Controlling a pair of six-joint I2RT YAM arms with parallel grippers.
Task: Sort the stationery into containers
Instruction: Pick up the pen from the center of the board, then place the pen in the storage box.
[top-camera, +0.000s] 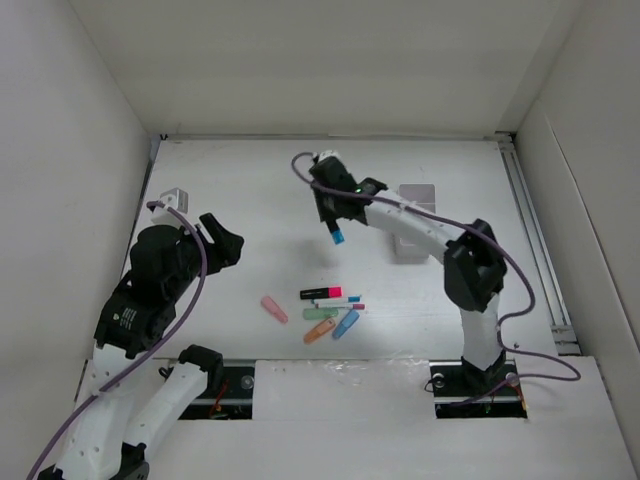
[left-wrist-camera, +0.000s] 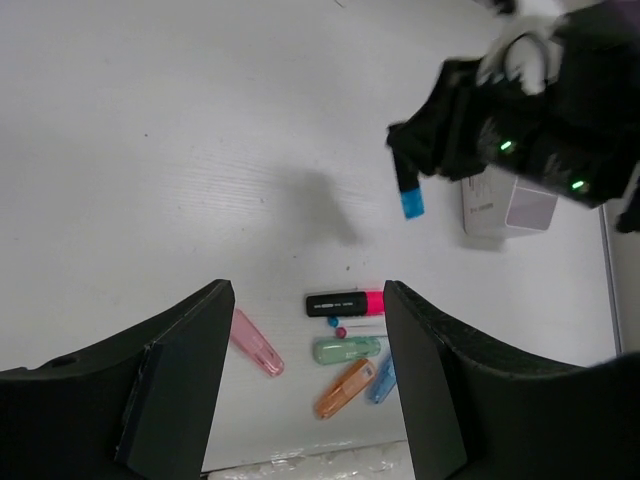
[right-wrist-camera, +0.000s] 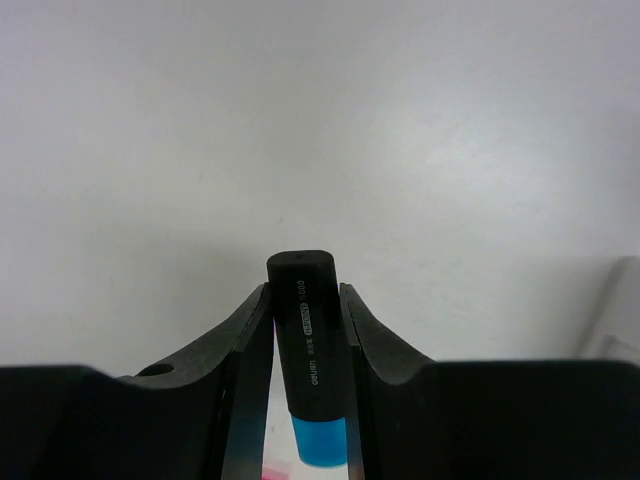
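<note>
Blue-capped marker (top-camera: 336, 234): clamped cap-down in the right hand (top-camera: 332, 222), held clear of the table (top-camera: 240, 190). Had the white box (top-camera: 418, 193) at 3 o'clock, the other pens (top-camera: 330, 310) at 6 o'clock. Left hand (top-camera: 225, 245): spread wide, held nothing.

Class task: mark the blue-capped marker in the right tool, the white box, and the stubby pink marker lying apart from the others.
blue-capped marker (right-wrist-camera: 308, 335), right wrist view, black barrel.
white box (left-wrist-camera: 484, 208), left wrist view, side wall.
pink marker (top-camera: 274, 309), top external view, mid-body.
</note>
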